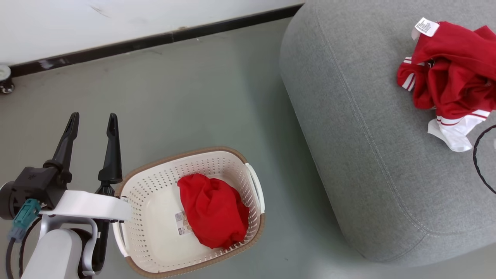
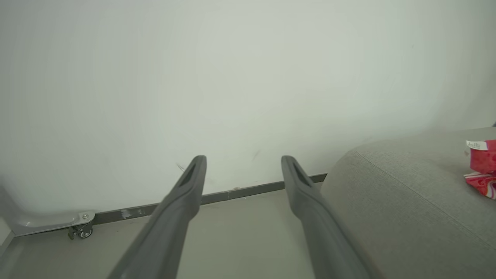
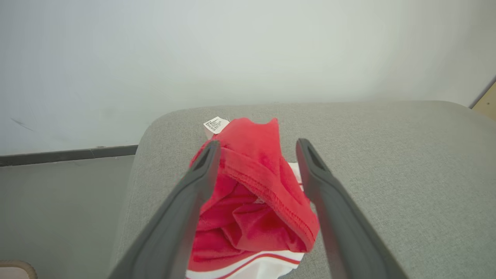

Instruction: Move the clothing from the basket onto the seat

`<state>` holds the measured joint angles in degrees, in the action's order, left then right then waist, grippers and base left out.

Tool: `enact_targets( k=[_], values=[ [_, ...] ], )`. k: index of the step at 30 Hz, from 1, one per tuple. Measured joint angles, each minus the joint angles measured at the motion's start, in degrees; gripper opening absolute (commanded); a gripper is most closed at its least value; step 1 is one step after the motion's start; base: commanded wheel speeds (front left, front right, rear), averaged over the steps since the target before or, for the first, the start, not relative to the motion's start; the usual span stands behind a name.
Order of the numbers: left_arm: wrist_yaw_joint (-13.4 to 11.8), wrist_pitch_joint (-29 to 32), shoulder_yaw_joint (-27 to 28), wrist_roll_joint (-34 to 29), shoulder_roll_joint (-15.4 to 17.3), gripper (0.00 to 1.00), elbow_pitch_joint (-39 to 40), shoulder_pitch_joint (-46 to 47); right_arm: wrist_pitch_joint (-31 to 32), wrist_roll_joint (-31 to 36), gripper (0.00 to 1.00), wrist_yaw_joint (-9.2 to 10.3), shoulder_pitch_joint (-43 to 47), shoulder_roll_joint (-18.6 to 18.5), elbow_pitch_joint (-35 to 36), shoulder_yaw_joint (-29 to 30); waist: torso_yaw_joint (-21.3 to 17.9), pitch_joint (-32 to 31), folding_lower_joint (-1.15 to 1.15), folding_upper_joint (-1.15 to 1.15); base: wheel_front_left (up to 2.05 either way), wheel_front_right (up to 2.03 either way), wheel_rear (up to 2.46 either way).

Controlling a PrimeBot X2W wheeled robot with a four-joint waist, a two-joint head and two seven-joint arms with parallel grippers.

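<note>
The light-grey seat (image 1: pixel 348 135) is being shown standing on a smooth grey-green floor (image 1: pixel 217 97), with a pale wall (image 1: pixel 116 19) and a dark baseboard (image 1: pixel 155 38) running behind it. Left of the seat, down on the floor, the basket (image 1: pixel 186 154) is being seen with the plain red garment (image 1: pixel 213 215) bunched inside, next to a paper label (image 1: pixel 181 223). On top of the seat, the striped garment (image 1: pixel 449 81) is being seen lying crumpled, white tag (image 1: pixel 426 27) uppermost. Beyond the basket from the seat, the left hand (image 1: pixel 93 116) is being held wide open and empty. From the right wrist view, the right hand (image 3: pixel 257 144) is being shown spread wide above the seat, with the striped garment between its fingers; contact cannot be told. A caster wheel (image 2: pixel 83 231) at the baseboard, well away from the seat, is being added by the left wrist view.
</note>
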<state>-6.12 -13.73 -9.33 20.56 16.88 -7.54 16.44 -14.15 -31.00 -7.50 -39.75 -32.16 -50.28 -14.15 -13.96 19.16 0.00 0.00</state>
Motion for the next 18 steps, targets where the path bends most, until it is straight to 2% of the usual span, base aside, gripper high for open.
enact_targets(
  k=[7, 18],
  values=[
    [-1.5, -0.4, 1.4, 0.4, -1.8, 1.00, -1.5, -1.7, -0.1, 2.7, 1.00, 0.00, -0.4, 0.5, 2.5, -0.9, 1.7, -2.0, 0.00, 0.00, 0.00, 0.00, 0.00],
    [-3.3, -0.4, 2.5, 0.5, -4.7, 1.00, -3.5, -2.7, -0.1, 3.2, 1.00, 0.00, -0.1, 6.6, 5.4, -0.8, 4.9, -5.7, 0.00, 0.00, 0.00, 0.00, 0.00]
  ],
)
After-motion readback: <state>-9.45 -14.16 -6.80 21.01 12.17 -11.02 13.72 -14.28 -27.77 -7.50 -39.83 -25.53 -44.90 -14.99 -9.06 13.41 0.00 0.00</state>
